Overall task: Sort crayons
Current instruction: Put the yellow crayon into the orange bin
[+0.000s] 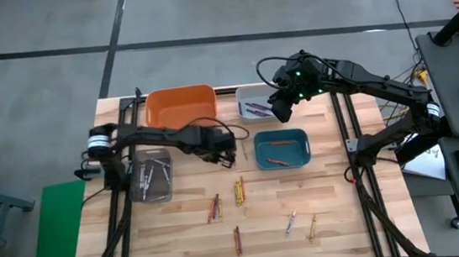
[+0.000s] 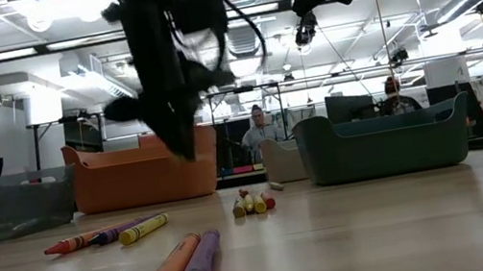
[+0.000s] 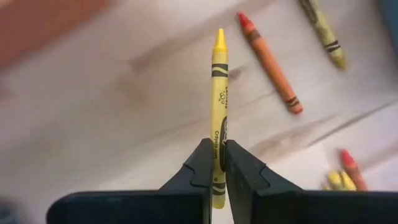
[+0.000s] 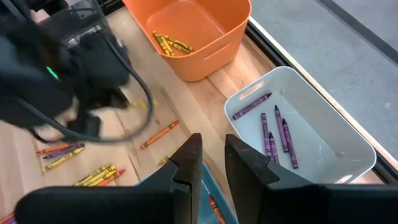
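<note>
The yellow crayon [image 3: 219, 118] is held between the left gripper's fingers [image 3: 202, 168]. The orange bin [image 3: 43, 25] is blurred and cut off at the frame's corner. 2 people [image 2: 260, 130] beyond the table are too small to make out.

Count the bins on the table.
4: orange plastic bin at the far edge, white bin beside it, teal bin nearer, clear grey bin at left.
</note>
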`<state>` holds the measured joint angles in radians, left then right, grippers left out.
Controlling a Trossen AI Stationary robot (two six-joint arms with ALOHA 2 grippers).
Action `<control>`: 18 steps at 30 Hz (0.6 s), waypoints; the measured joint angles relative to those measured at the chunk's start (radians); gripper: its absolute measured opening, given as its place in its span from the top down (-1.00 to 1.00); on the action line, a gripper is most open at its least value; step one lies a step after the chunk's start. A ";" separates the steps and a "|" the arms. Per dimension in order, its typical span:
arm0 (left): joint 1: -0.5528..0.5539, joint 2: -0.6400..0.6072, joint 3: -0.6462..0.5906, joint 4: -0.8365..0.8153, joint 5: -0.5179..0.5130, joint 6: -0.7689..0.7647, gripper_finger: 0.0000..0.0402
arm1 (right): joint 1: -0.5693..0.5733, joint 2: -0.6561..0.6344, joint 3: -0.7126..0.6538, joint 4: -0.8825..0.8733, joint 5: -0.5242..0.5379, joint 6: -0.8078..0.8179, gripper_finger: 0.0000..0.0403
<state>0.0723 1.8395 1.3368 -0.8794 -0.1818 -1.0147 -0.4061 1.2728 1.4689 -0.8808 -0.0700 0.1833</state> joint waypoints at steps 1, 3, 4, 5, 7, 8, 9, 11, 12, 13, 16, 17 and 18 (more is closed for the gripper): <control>0.000 -0.020 0.015 -0.036 -0.002 0.013 0.99 | 0.000 0.000 0.000 0.000 0.000 -0.001 0.71; 0.001 -0.056 0.056 -0.085 -0.002 0.048 0.99 | 0.000 0.000 0.000 0.000 0.000 -0.002 0.71; 0.000 -0.080 0.077 -0.123 -0.002 0.067 1.00 | 0.000 0.000 0.000 0.000 0.000 -0.003 0.71; 0.003 -0.106 0.099 -0.165 -0.003 0.085 1.00 | 0.000 0.000 0.000 0.000 0.000 -0.003 0.71; 0.020 -0.154 0.143 -0.236 -0.020 0.116 1.00 | 0.000 0.000 0.000 0.000 0.000 -0.005 0.71; 0.036 -0.172 0.155 -0.278 -0.042 0.132 1.00 | 0.000 0.000 0.000 0.000 0.000 -0.009 0.71; 0.055 -0.188 0.160 -0.316 -0.070 0.149 1.00 | 0.000 0.000 0.000 0.000 0.000 -0.011 0.71; 0.104 -0.216 0.162 -0.348 -0.110 0.189 1.00 | 0.000 0.000 0.000 0.000 0.000 -0.012 0.71; 0.137 -0.234 0.156 -0.356 -0.118 0.214 1.00 | 0.000 0.000 0.000 0.000 0.000 -0.011 0.71; 0.173 -0.251 0.146 -0.361 -0.118 0.243 1.00 | 0.000 0.000 0.000 0.000 0.000 -0.011 0.71; 0.294 -0.270 0.101 -0.347 -0.122 0.334 1.00 | 0.000 0.000 0.000 0.000 0.000 -0.010 0.71; 0.339 -0.267 0.083 -0.341 -0.122 0.367 1.00 | 0.000 0.000 0.000 0.001 0.000 -0.009 0.71; 0.380 -0.264 0.066 -0.330 -0.123 0.400 1.00 | 0.000 0.000 0.000 0.001 0.001 -0.003 0.71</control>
<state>0.4526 1.5757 1.4023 -1.2090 -0.3046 -0.6145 -0.4061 1.2728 1.4689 -0.8803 -0.0692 0.1807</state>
